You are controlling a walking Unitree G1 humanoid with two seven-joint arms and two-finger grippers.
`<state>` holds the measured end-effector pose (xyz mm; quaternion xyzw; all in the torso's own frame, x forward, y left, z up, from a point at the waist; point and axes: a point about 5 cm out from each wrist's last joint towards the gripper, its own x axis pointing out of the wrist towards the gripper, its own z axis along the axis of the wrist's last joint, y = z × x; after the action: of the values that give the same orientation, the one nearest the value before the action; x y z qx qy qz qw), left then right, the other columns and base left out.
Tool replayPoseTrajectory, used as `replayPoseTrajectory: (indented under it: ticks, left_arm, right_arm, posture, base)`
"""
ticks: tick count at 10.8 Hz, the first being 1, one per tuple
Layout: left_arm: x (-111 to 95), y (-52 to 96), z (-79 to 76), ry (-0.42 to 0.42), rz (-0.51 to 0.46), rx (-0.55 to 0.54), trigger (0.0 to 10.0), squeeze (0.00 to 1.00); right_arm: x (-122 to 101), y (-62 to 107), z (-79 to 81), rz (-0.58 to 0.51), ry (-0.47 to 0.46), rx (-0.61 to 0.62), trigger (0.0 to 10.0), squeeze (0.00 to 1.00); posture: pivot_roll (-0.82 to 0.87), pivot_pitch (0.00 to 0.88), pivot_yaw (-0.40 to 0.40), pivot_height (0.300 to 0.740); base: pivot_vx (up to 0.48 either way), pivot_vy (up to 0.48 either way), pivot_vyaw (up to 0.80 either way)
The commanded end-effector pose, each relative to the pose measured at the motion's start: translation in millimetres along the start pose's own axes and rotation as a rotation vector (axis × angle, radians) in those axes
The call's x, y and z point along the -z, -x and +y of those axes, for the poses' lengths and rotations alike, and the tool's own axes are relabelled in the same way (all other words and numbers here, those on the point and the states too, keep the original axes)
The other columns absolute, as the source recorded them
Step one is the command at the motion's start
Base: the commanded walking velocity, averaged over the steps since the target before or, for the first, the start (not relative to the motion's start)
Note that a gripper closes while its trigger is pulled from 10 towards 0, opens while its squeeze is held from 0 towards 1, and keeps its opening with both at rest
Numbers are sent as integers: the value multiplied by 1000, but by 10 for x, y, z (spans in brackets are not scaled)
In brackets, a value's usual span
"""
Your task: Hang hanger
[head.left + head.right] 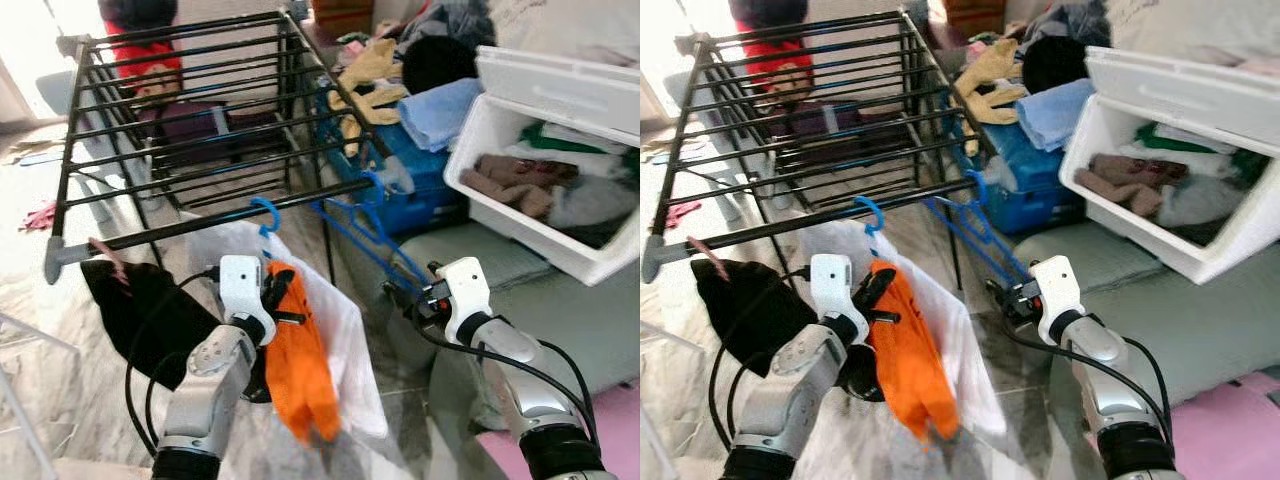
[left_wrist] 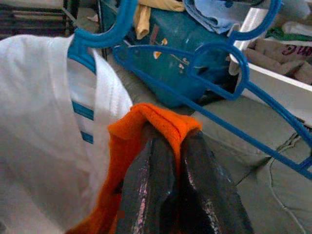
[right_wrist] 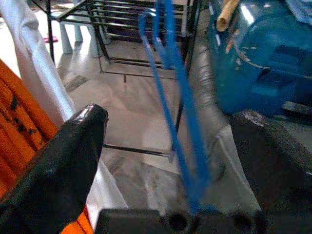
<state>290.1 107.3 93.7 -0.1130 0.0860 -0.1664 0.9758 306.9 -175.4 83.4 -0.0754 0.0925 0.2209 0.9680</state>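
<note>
Black drying rack (image 1: 200, 110), taken as the landmark, with its front rail nearest the robot. A blue hanger (image 1: 262, 215) carrying a white shirt (image 1: 345, 330) hooks over that rail. Just below the rail, the left gripper (image 2: 168, 146) is clamped on a fold of orange cloth (image 1: 305, 360) lying against the shirt. A black garment (image 1: 135, 300) hangs from the rail's left end. To the right of the rack, an empty blue hanger hangs from the rail's right end; the right gripper (image 3: 165, 146) has its fingers spread apart around its lower end, and contact is unclear. Behind it, a blue bin (image 1: 420, 190) is heaped with light blue and yellow clothes. Further right of the rack, an open white box (image 1: 520, 190) holds folded brown, green and grey laundry.
</note>
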Motion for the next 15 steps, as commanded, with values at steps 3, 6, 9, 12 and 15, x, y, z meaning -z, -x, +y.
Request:
replayPoseTrajectory:
  ticks: [3, 6, 9, 12, 15]
  left_arm:
    - [-70, -15, -16, -19, -33, 15, 10000, 0]
    - [-60, -16, -14, -15, -24, 14, 10000, 0]
    - [-54, -16, -16, -21, -24, 13, 10000, 0]
    - [-46, -11, -63, -7, -25, 39, 10000, 0]
    - [-18, -16, -101, -1, -5, 56, 10000, 0]
  right_arm:
    - [-53, -11, -5, -19, 30, 4, 10000, 0]
    - [-55, -16, 16, -22, 45, 1, 10000, 0]
    - [-53, -12, 18, -23, 51, 1, 10000, 0]
    - [-56, -16, 17, -23, 58, 2, 10000, 0]
    - [-64, -19, 10, -27, 66, 6, 10000, 0]
  posture:
    - [-168, 0, 63, 740]
    - [-168, 0, 64, 740]
    - [-169, 0, 63, 740]
    - [-169, 0, 62, 740]
    - [-171, 0, 63, 740]
  base:
    - [95, 0, 0]
    - [304, 211, 0]
    - [294, 380, 0]
    - [0, 0, 0]
    - [0, 0, 0]
